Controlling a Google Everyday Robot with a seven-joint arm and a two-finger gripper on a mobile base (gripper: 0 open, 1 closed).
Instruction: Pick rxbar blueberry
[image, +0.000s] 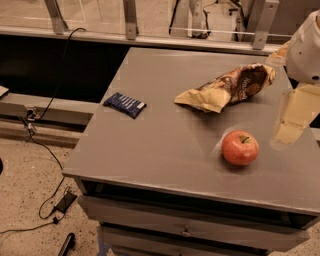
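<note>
The rxbar blueberry (124, 104) is a small flat bar in a dark blue wrapper with pale lettering. It lies flat near the left edge of the grey table (165, 150). My gripper (295, 116) hangs at the far right of the view, over the table's right side, under the white arm housing (306, 47). It is far to the right of the bar, beyond the apple and the snack bag. Nothing shows in the gripper.
A tan-and-brown snack bag (227, 88) lies crumpled at the back right of the table. A red apple (240, 148) stands at the front right, close to the gripper. Drawers (185, 227) sit below the tabletop. Cables (45, 145) run over the floor at left.
</note>
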